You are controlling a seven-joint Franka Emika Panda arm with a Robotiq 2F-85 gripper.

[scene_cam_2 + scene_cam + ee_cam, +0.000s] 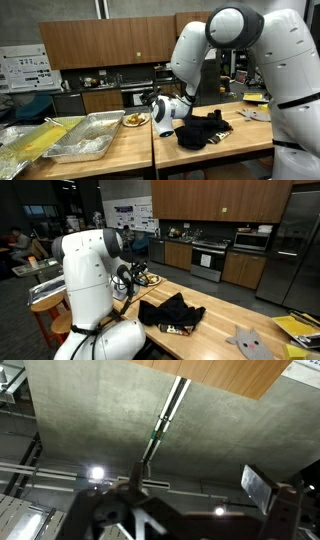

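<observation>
The fingers (258, 488) were spread wide with nothing between them. In the wrist view they were turned up toward the grey ceiling and a brown wooden panel (235, 372), so nothing on the bench was shown there.

In both exterior views the white robot arm (235, 35) was bent low over the pale wooden bench (225, 310). Its dark wrist end was held above the surface and touched nothing. A crumpled black cloth (205, 130) lay in a heap on the bench.

Near the cloth, on its side toward the wrist end, stood a small round plate of yellow food (135, 120). This plate was the thing nearest the fingers. It appeared to be well below them and not in contact. Past the plate, farther from the cloth, two crinkled foil trays (85, 152) were set. On the cloth's opposite side a flat grey felt piece (248, 340) was laid.

As for progress, nothing was gripped or lifted, and both the plate and the cloth rested on the bench. The work was therefore judged to be at its very start, with the reach down, the closing and any carrying all not yet done.
</observation>
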